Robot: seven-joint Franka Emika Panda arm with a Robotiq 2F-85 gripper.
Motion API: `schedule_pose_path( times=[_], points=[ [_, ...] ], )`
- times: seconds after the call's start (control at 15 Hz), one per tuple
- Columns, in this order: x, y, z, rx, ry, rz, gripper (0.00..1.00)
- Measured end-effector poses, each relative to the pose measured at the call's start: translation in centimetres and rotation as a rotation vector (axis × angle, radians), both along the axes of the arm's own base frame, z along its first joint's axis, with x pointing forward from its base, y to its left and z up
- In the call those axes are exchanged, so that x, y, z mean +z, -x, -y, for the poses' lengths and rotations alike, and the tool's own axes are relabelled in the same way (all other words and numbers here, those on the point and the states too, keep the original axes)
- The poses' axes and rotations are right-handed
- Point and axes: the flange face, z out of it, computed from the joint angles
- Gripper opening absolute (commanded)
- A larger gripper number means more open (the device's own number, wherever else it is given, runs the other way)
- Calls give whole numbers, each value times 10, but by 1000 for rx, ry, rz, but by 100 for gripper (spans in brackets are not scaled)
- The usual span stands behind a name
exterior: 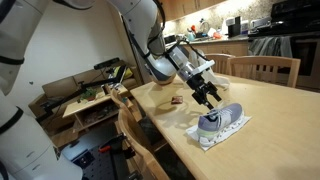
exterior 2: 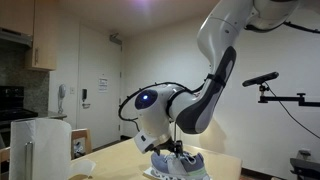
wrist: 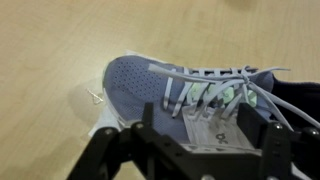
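A grey-blue sneaker with white laces lies on a white sheet on the wooden table. My gripper hangs just above the shoe's tongue. Its jaws are open: the left finger stands apart from the tongue, the right finger close beside it. Nothing is held. In both exterior views the gripper points down at the sneaker, over its laced top.
A small brown object lies on the table beyond the shoe. Wooden chairs stand at the near edge and the far side. A cluttered low table sits behind, and a kitchen counter lies further back.
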Motion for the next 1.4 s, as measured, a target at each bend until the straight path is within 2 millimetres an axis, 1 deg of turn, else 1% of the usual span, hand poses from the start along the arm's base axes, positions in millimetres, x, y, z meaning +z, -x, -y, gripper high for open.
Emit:
schedule_pose_path(
  times=[0.4,0.6,0.67,0.73,0.8,0.87,0.93,1.13,1.27,1.33,1.4],
  points=[
    [2,-2,4,-26,3,29,100],
    [3,-5,7,-32,7,33,93],
    [4,-6,7,-33,9,35,83],
    [5,-6,8,-35,10,36,68],
    [5,-7,8,-36,12,37,65],
    [6,-7,8,-37,13,38,56],
    [6,-7,8,-37,14,38,50],
    [6,-8,9,-39,17,38,42],
    [6,-8,9,-39,17,39,55],
    [6,-8,9,-39,17,39,65],
    [6,-8,9,-40,17,39,69]
  ],
)
